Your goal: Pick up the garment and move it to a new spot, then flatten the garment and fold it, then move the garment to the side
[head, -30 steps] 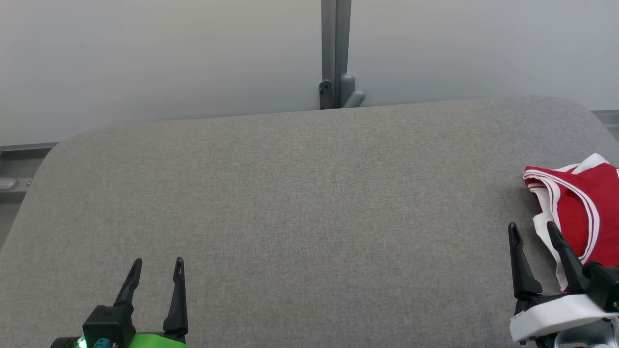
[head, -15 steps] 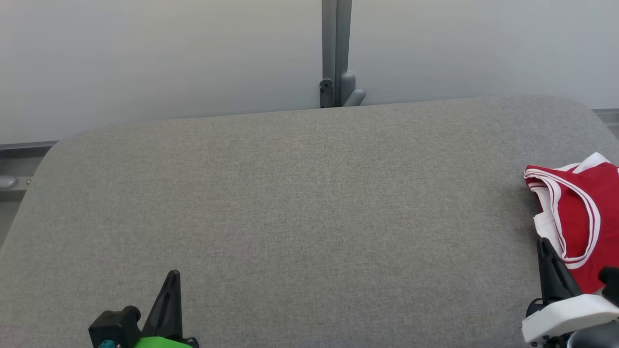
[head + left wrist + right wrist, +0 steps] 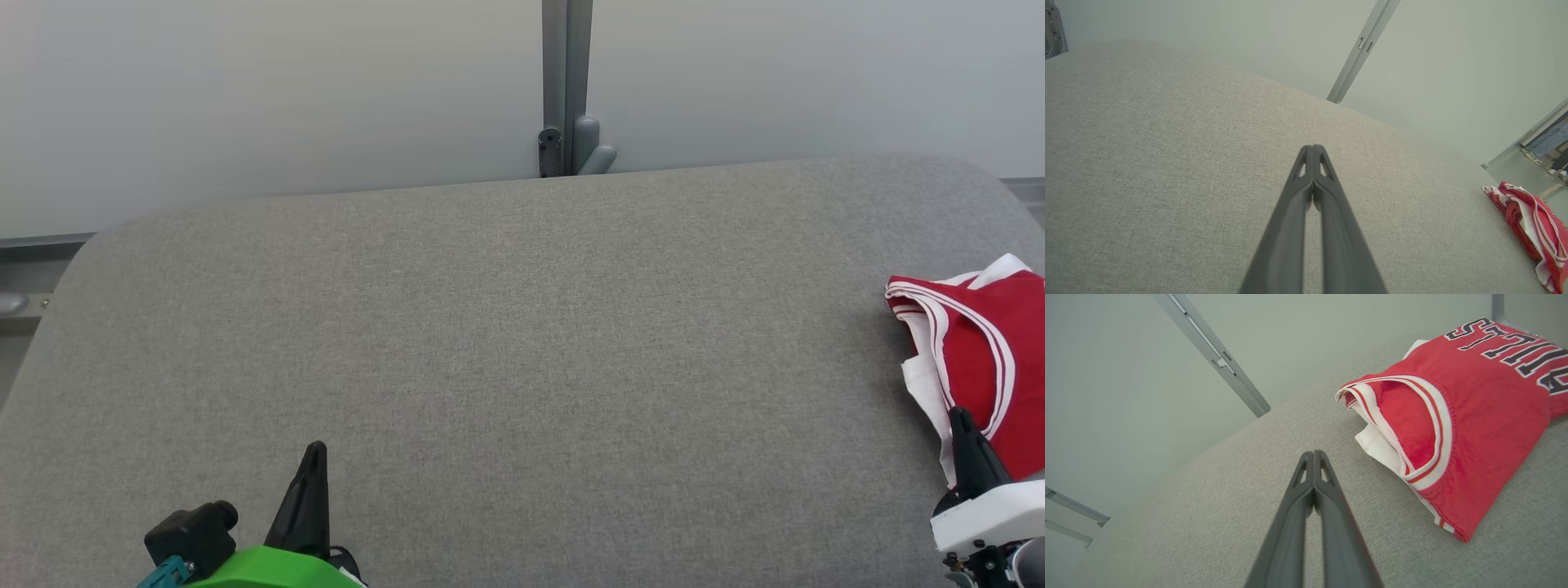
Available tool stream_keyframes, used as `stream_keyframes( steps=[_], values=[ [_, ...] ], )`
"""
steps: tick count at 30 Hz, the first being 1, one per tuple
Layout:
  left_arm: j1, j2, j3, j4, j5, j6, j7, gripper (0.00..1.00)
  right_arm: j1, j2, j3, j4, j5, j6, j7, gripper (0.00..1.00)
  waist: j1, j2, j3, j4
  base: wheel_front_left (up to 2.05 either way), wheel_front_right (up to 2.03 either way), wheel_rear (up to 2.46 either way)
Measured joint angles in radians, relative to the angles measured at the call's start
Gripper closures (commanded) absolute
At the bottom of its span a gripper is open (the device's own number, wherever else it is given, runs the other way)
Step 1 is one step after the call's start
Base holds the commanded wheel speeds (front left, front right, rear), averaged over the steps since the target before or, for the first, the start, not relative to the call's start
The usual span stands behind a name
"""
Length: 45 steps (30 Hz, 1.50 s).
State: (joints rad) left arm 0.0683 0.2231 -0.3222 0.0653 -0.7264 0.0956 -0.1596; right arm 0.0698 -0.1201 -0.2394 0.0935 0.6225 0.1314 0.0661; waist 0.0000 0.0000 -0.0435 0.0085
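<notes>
- Garment (image 3: pixel 988 359) and right gripper (image 3: pixel 960 418) share the near right: a red jersey with white trim, bundled in folds at the right edge of the grey padded table (image 3: pixel 522 327), running off the head view's side; jaws pressed together, empty, tip just beside the white hem.
- Left gripper (image 3: pixel 313 451), near left, jaws closed tight too, nothing held, hanging over bare cloth.
- Between them the tabletop offers a broad open stretch out to its rounded far corners.
- Right wrist view adds dark block lettering (image 3: pixel 1506 347) on the jersey's chest.
- Far edge: a grey post (image 3: pixel 566 82) rises against the pale wall (image 3: pixel 245 98).
- Left wrist view adds a person's shoes (image 3: pixel 1531 154) on the floor (image 3: pixel 1511 173) beyond the table's right end.
</notes>
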Motion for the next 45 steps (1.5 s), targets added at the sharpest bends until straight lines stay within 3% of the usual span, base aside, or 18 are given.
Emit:
stream_keyframes(
  steps=[20,45],
  values=[
    [-0.062,-0.048,-0.021,0.057,-0.265,-0.061,-0.027,1.0,-0.06,0.001,-0.14,0.069,0.259,0.0,0.157,1.0,0.0,0.0,0.013,-0.002,0.0,0.0,0.0],
    [-0.121,-0.094,-0.041,0.113,-0.516,-0.122,-0.054,1.0,-0.119,0.002,-0.277,0.135,0.508,-0.001,0.311,1.0,0.0,0.0,0.029,-0.004,0.0,0.0,0.0]
  ],
)
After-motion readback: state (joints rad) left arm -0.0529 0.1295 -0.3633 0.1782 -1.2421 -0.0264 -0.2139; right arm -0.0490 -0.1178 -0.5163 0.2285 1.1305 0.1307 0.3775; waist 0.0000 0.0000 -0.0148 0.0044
